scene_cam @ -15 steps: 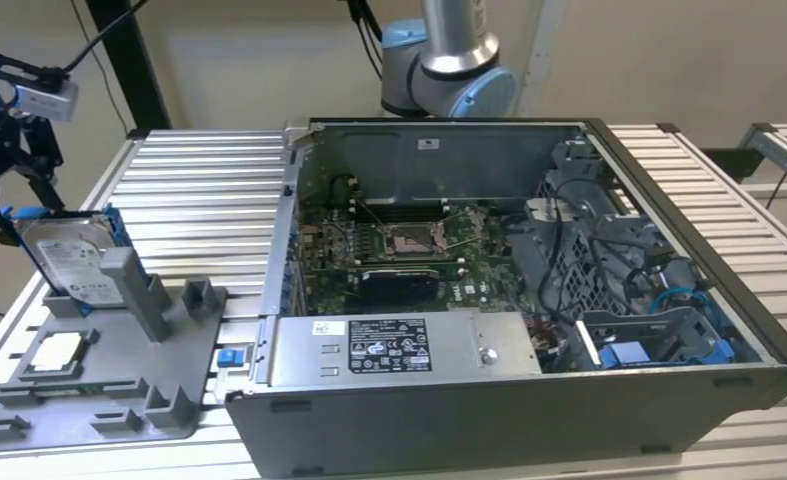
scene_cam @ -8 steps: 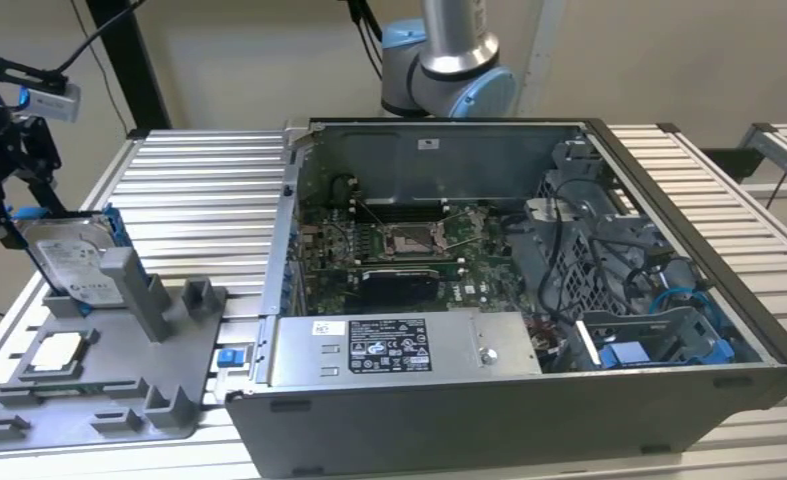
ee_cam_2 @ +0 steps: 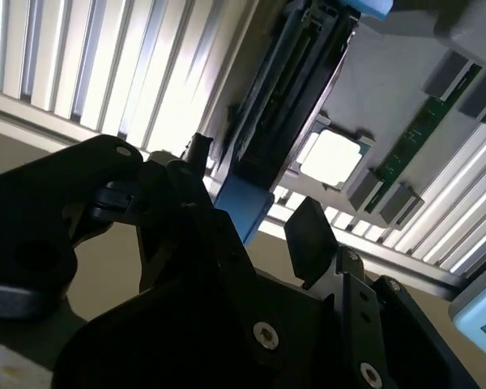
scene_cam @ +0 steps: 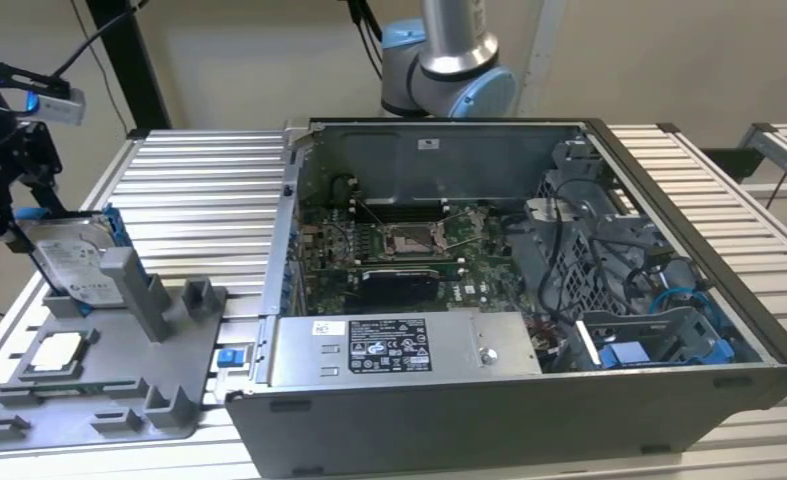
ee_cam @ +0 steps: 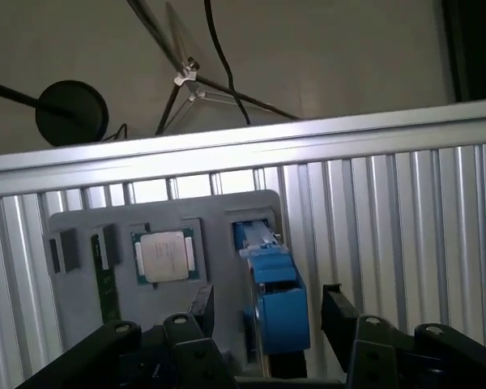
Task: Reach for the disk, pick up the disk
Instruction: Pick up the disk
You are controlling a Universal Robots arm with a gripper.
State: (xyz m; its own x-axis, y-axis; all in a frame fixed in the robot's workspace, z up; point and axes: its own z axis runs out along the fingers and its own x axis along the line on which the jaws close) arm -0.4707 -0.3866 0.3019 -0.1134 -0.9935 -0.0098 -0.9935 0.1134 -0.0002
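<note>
The gripper (ee_cam: pixel 267 308) is spread open, its black fingers (ee_cam: pixel 338 312) on either side of the disk (ee_cam: pixel 277 279) and not clamped on it. The disk stands on edge in a grey fixture (ee_cam: pixel 227 207), directly between the fingers. A square chip (ee_cam: pixel 164 255) lies just beyond one finger

I'm running this from afar, and it reads as a robotics lab or test cell. The table (scene_cam: pixel 193 190) is ribbed aluminium profile, and the arm's base (scene_cam: pixel 447 70) rises behind it. An opened computer case (scene_cam: pixel 500 420) lies there with its motherboard (scene_cam: pixel 407 250) bare, beside a grey parts fixture (scene_cam: pixel 46 420) holding the disk (scene_cam: pixel 73 262). I see plain beige walls (scene_cam: pixel 233 60), a black frame post (scene_cam: pixel 133 60) and loose cables (ee_cam: pixel 219 57).
</note>
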